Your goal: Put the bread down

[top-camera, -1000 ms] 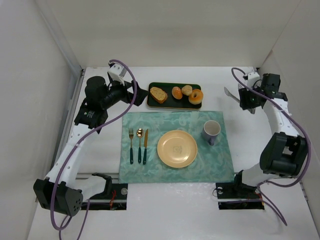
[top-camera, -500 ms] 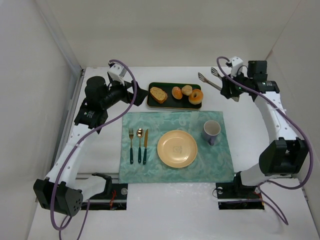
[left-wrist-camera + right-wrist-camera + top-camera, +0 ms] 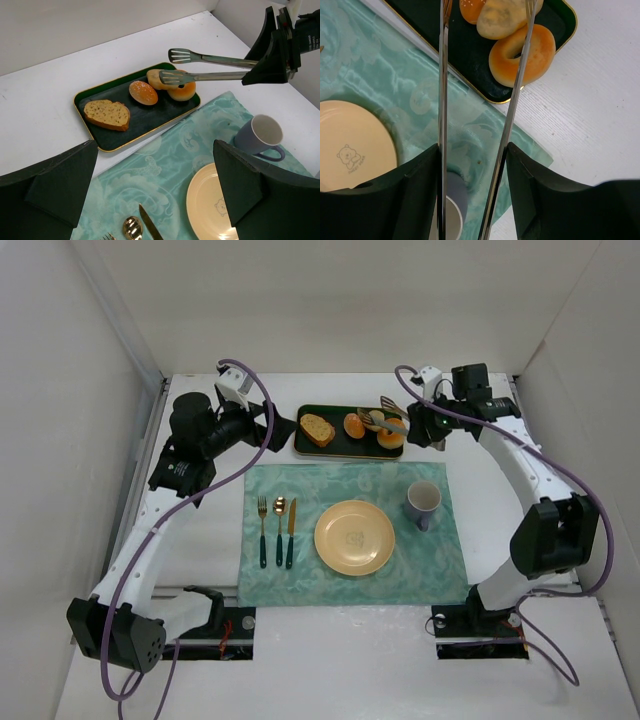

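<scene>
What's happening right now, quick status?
Left gripper open, empty. Right gripper shut on tongs, tips spread over the pale bun. Bun on tray, not lifted. Doughnut and roll crowd it.

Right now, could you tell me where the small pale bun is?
Seen from above, the bun sits in the right half of the dark tray, between the orange roll and the ring-shaped bread, beneath the tongs.

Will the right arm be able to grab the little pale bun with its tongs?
Probably yes: the tongs in the right end effector hang open above the bread with nothing between, though the ring roll lies against it.
</scene>
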Robot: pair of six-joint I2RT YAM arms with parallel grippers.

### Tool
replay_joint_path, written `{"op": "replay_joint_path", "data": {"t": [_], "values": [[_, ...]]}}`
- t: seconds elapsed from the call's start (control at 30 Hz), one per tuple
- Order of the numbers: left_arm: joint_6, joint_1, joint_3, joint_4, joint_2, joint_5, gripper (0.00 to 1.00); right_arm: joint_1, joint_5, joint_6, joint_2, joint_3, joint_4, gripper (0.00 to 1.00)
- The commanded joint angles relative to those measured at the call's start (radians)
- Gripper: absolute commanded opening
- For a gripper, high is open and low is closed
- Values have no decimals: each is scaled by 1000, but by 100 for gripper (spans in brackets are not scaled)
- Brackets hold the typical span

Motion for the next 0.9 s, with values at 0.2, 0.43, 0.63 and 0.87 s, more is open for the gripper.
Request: {"op": "replay_joint_path", "data": {"t": [0.2,0.43,0.63,0.87], "values": [[4,-3,5,50,-22,7,100,29,46,-42,4,17,-10,58],[4,-3,5,50,-22,7,100,29,64,-42,33,17,-21,58],[4,-3,5,50,-22,7,100,38,82,-42,62,17,-12,58],[4,-3,5,50,-22,-3,100,38,82,-42,97,36,-12,53]]}}
